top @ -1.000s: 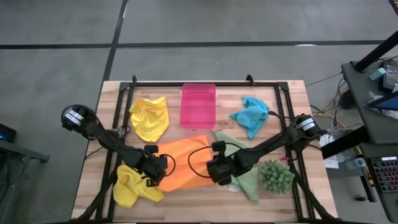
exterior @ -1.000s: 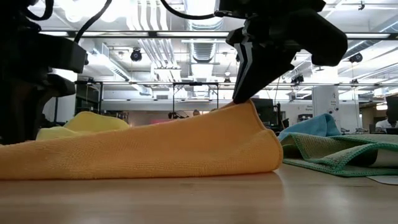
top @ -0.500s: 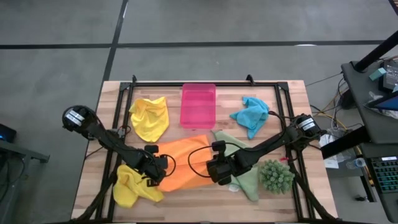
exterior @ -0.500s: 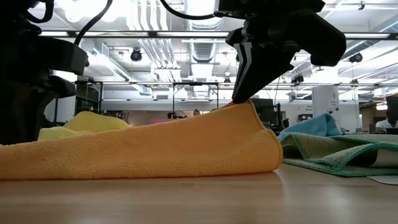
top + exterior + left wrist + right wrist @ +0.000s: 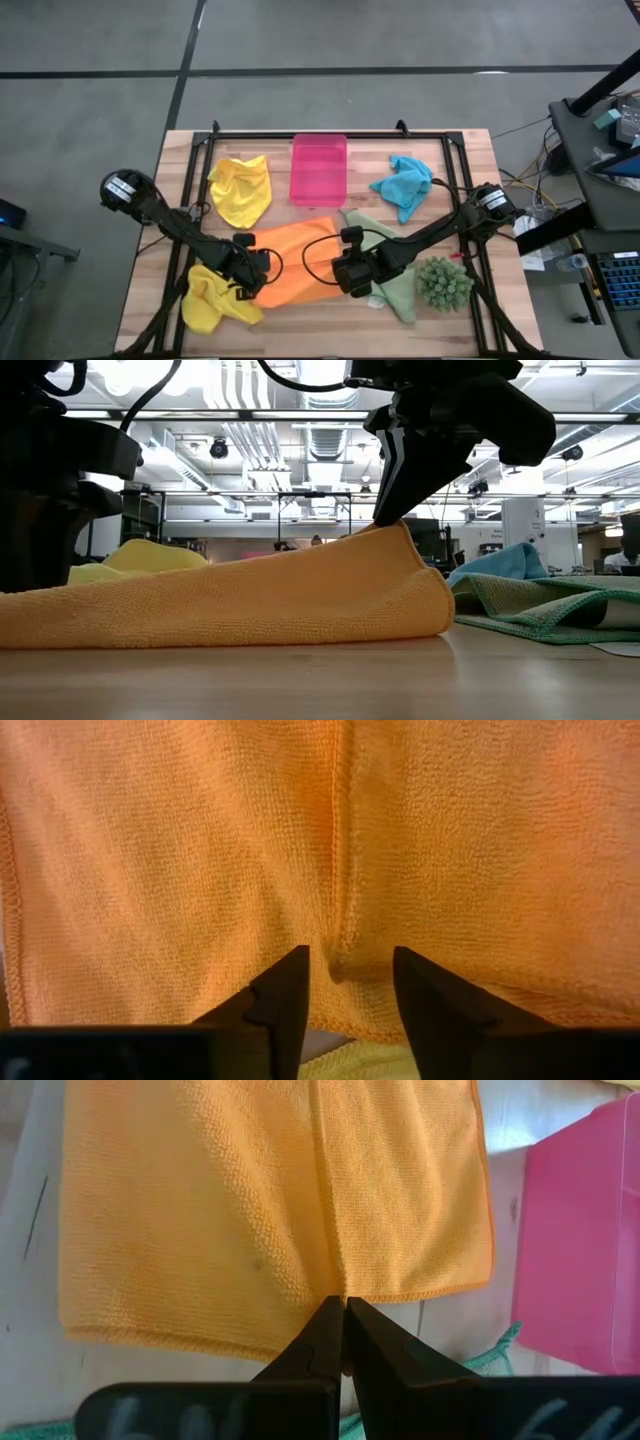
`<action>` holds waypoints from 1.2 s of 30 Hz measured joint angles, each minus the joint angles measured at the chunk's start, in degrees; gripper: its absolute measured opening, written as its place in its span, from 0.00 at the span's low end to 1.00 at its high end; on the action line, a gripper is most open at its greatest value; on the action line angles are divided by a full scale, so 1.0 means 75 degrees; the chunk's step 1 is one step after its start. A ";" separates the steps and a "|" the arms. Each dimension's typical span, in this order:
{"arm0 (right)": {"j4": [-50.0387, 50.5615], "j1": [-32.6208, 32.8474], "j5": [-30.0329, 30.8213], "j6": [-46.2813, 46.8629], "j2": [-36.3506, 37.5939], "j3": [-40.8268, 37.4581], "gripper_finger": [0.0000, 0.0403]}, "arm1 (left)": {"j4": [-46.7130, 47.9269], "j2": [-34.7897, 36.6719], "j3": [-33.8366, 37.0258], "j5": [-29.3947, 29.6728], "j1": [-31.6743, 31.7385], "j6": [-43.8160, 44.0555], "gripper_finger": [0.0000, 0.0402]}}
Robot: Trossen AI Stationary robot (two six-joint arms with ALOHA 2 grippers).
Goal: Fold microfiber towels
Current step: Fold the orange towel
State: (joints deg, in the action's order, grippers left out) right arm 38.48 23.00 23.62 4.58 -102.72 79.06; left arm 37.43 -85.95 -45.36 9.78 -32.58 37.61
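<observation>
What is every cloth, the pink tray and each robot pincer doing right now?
orange towel: folded over, mid-table, one edge pinched.
left pincer: open at the orange towel's edge.
right pincer: shut on the orange towel's edge.
yellow towel: crumpled, far left.
second yellow towel: crumpled, near left.
turquoise towel: crumpled, far right.
green towel: loosely bunched, partly folded over.
pink tray: upright, nothing visible inside.

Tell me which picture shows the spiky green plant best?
The high view, looking straight down, shows the spiky green plant whole, at the table's right side beside the light green cloth. The low view and both wrist views show none of it; the left wrist view is mostly filled by the orange microfiber towel.
</observation>
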 joint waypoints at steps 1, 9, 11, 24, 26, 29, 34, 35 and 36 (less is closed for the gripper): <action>0.0000 0.0000 0.0000 0.0000 0.0000 -0.0001 0.02 | 0.0000 0.0000 0.0000 -0.0003 0.0000 -0.0074 0.34; 0.0001 0.0000 0.0000 -0.0010 0.0000 -0.0001 0.02 | 0.0081 0.0087 -0.0221 -0.0066 0.0000 -0.0445 0.31; 0.0000 0.0000 0.0000 -0.0009 0.0000 -0.0001 0.02 | 0.0076 0.0087 -0.0213 -0.0128 0.0000 -0.0469 0.28; -0.0001 0.0000 0.0000 -0.0002 0.0000 0.0000 0.02 | 0.0029 0.0079 0.0026 -0.0195 0.0000 -0.0459 0.04; 0.0000 0.0000 0.0000 0.0027 0.0000 0.0001 0.02 | -0.0017 0.0079 0.0026 -0.0177 0.0000 -0.0462 0.02; 0.0000 0.0000 0.0000 0.0041 0.0000 0.0001 0.02 | -0.0122 0.0079 -0.0102 -0.0443 0.0000 -0.0688 0.00; 0.0000 0.0000 0.0000 0.0041 0.0000 -0.0001 0.02 | -0.0130 0.0102 -0.0131 -0.0426 0.0000 -0.0678 0.05; 0.0000 0.0000 0.0000 0.0041 0.0000 -0.0001 0.02 | -0.0132 0.0095 -0.0084 -0.0405 0.0000 -0.0675 0.07; 0.0000 0.0000 0.0000 0.0041 0.0000 -0.0001 0.02 | -0.0134 0.0084 -0.0026 -0.0336 0.0000 -0.0673 0.10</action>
State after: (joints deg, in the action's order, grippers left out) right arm 38.48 23.00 23.62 4.89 -102.72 79.05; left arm 36.43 -85.32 -45.56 7.26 -32.58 32.56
